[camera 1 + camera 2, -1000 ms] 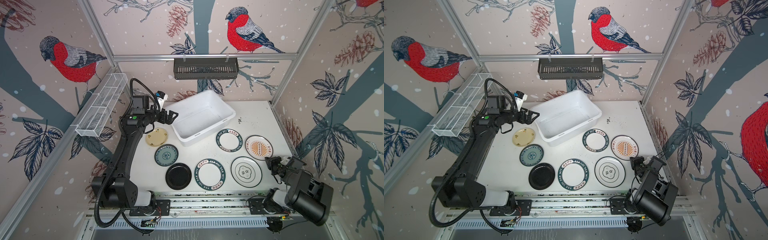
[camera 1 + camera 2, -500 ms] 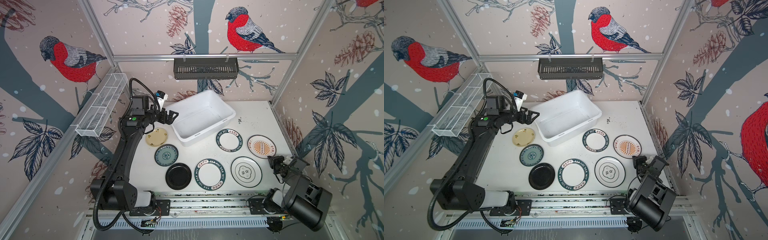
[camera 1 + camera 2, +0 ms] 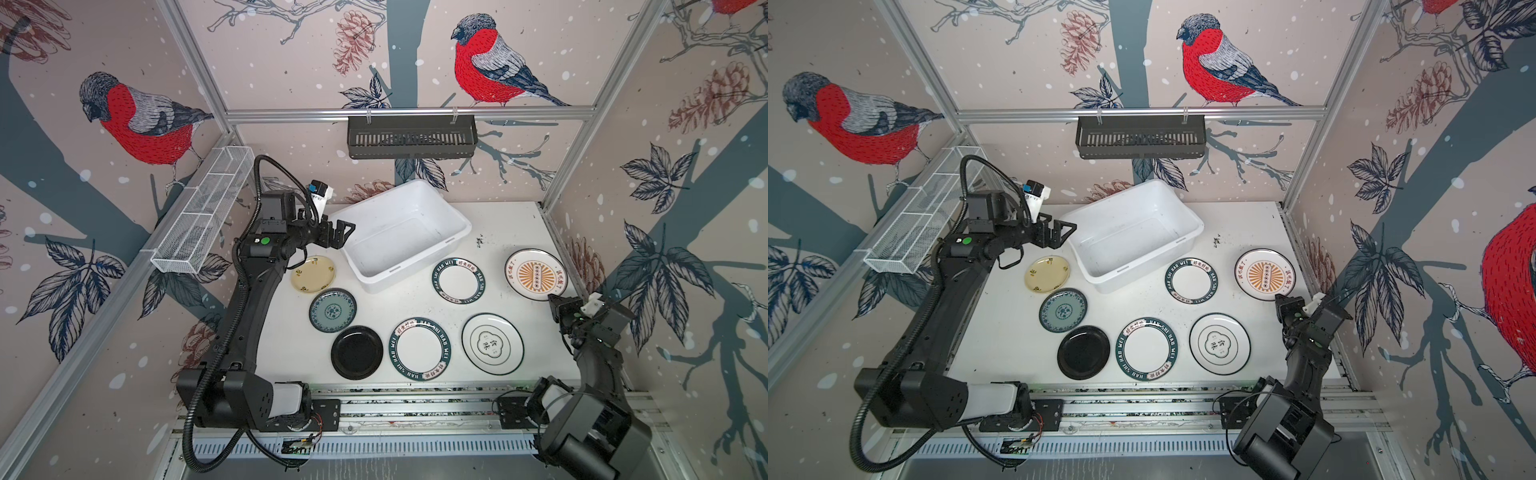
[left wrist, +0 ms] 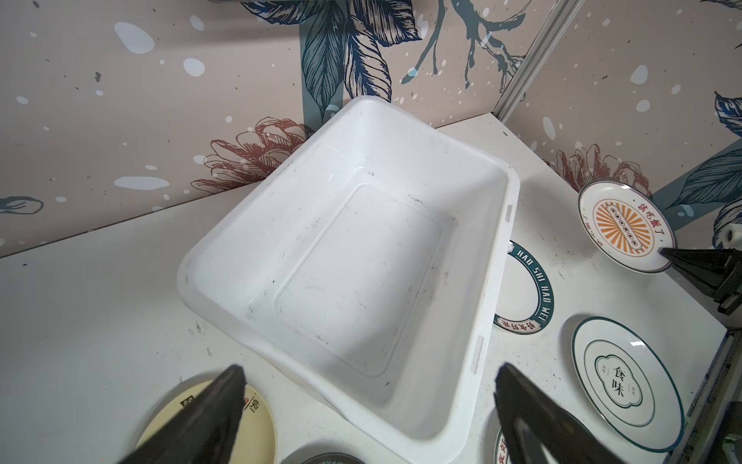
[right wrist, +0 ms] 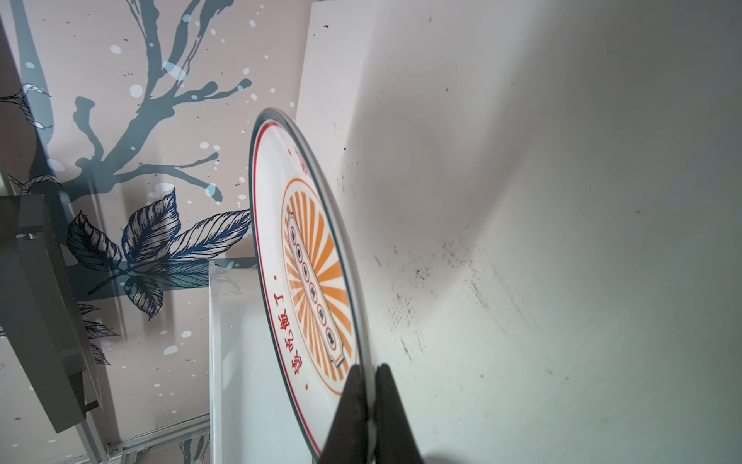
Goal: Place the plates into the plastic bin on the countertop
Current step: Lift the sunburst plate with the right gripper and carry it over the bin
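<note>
In both top views the plastic bin [image 3: 399,245] sat empty and skewed at the back of the countertop [image 3: 511,224], with all 7 plates outside it. The right gripper [image 3: 556,300] pinched the near rim of the orange-sunburst plate [image 3: 535,274], close to the countertop's right edge. The left gripper [image 3: 340,236] hovered with its jaws spread just beside the bin's left corner, near the pale yellow plate [image 3: 312,274].

In the left wrist view the bin [image 4: 361,281] showed a bare floor, and the 2 spread fingers [image 4: 208,413] held nothing.

In the right wrist view the fingertips [image 5: 353,401] were pressed onto the plate's thin rim, 1 on each face. Whether the far edge was off the countertop could not be told.

The step in hand looked like lifting and carrying this 1st plate. A rim pinch probably gives little hold on glazed ware, so the lift should be slow and the plate near level. The path likely crosses the lettered plate [image 3: 458,279] lying between it and the bin. The plate should clear the bin's lip, then go down flat at 1 end before release, leaving room for 6 more. The left gripper should stand clear of that drop.
</note>
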You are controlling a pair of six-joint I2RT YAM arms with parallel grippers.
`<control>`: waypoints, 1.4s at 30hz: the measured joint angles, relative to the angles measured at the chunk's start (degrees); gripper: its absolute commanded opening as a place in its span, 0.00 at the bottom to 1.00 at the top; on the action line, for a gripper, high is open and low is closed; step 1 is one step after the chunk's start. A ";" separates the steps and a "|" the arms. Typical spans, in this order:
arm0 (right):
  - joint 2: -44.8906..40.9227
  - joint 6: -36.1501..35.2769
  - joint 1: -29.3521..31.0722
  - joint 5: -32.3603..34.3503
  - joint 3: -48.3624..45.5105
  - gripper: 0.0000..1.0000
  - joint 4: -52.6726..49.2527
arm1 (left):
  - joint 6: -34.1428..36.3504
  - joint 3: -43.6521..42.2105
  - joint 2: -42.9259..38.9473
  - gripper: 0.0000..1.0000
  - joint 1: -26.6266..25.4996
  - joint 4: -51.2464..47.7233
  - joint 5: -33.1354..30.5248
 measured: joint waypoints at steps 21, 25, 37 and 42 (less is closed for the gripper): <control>2.62 0.28 21.73 0.59 14.29 0.01 -3.69 | -0.24 -0.17 -0.09 0.95 -0.39 1.07 -12.02; 8.44 0.42 29.40 3.08 20.28 0.01 -1.14 | 1.53 1.99 2.75 0.95 -0.39 1.14 -15.78; 34.42 1.53 40.61 7.06 47.71 0.01 -2.45 | 4.09 10.62 6.21 0.97 -0.42 0.83 -23.43; 42.45 0.63 43.34 8.11 61.18 0.01 -9.38 | 3.85 11.28 5.27 0.96 -0.42 0.81 -21.64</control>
